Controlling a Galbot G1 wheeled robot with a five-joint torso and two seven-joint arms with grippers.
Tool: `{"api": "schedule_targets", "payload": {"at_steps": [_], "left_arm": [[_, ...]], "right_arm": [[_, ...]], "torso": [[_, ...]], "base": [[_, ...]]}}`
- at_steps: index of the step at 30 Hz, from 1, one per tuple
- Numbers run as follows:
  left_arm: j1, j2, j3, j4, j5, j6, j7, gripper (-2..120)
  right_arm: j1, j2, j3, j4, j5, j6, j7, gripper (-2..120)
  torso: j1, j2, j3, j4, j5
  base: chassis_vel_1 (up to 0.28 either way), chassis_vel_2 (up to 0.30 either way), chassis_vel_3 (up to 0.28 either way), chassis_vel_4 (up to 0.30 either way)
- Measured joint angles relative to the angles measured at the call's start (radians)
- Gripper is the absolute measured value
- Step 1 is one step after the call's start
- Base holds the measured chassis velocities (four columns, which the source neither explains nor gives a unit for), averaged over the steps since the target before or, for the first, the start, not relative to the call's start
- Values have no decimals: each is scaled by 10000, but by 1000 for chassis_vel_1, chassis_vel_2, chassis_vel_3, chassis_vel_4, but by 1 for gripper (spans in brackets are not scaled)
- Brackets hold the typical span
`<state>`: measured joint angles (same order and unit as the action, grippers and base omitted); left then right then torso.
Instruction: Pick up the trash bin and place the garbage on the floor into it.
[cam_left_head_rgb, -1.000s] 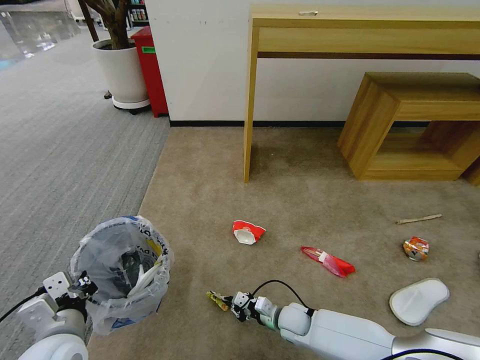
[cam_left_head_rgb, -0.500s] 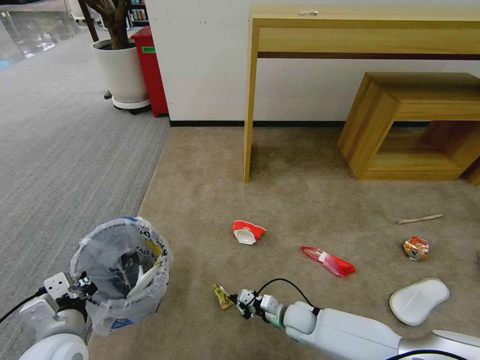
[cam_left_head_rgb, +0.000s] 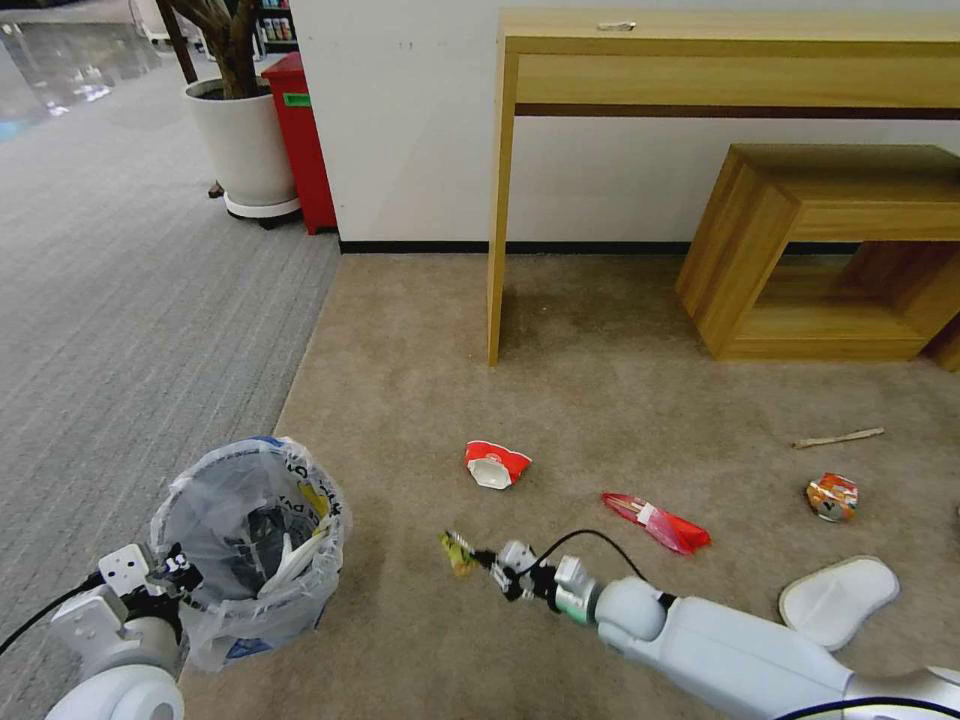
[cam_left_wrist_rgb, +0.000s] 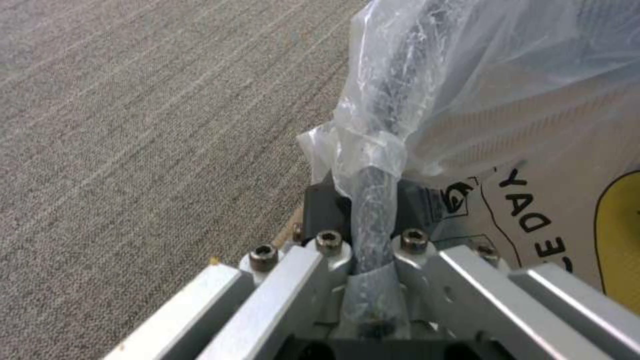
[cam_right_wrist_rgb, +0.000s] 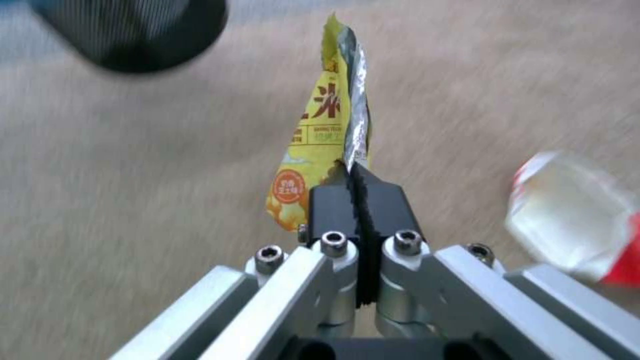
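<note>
At about seven o'clock on the floor, where the grey carpet meets the beige one, the left gripper (cam_left_head_rgb: 178, 577) is pinching the near rim of the trash bin (cam_left_head_rgb: 250, 545); in the left wrist view its fingers (cam_left_wrist_rgb: 325, 207) are clamped together on the rim through the crinkled clear liner bag (cam_left_wrist_rgb: 467, 90) with its blue print. The bin is standing upright with its mouth open upward, and inside it something white and flat is leaning against the wall over darker items I cannot make out.

Toward six o'clock the right gripper (cam_left_head_rgb: 490, 562) is holding a yellow snack wrapper (cam_left_head_rgb: 457, 552) off the carpet. In the right wrist view its black fingers (cam_right_wrist_rgb: 333, 205) are shut tight on the wrapper's lower edge, and the wrapper (cam_right_wrist_rgb: 327, 125) is sticking straight out beyond the tips. The relation that matters, as I judge it: the bin's mouth is lying at nine o'clock from the wrapper, near but apart, and the wrapper's long axis is already pointing roughly that way.

Farther right, still on the floor, are lying a crushed red paper cup (cam_left_head_rgb: 495, 464), a red wrapper (cam_left_head_rgb: 657, 521), a wooden stick (cam_left_head_rgb: 838, 437), a crushed orange can (cam_left_head_rgb: 832, 497) and a white slipper (cam_left_head_rgb: 838, 601).
</note>
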<state>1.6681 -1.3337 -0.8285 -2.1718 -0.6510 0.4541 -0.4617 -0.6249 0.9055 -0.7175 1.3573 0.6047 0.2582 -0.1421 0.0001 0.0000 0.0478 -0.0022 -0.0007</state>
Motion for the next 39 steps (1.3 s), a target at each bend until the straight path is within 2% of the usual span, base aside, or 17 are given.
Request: {"api": "schedule_targets", "payload": {"at_steps": [6, 19, 27, 39], "left_arm": [[30, 88, 163, -10, 111, -111, 117, 0], [110, 304, 596, 15, 563, -301, 409, 0], [179, 424, 737, 42, 766, -369, 512, 0], [290, 488, 935, 92, 1039, -394, 601, 0]], "right_arm": [[-109, -360, 1085, 662, 442, 341, -518, 0], [155, -732, 2525, 1999, 1084, 959, -1394, 0], [652, -790, 2431, 2723, 1313, 1113, -1747, 0], [1659, -494, 1347, 3468, 1650, 1163, -1884, 0]], "torso": [[0, 0, 1, 0, 0], [0, -1, 0, 0, -1], [0, 0, 1, -1, -2], [0, -1, 0, -1, -2]], "base": [[0, 0, 0, 0], [0, 0, 0, 0], [0, 0, 0, 0], [0, 0, 0, 0]]}}
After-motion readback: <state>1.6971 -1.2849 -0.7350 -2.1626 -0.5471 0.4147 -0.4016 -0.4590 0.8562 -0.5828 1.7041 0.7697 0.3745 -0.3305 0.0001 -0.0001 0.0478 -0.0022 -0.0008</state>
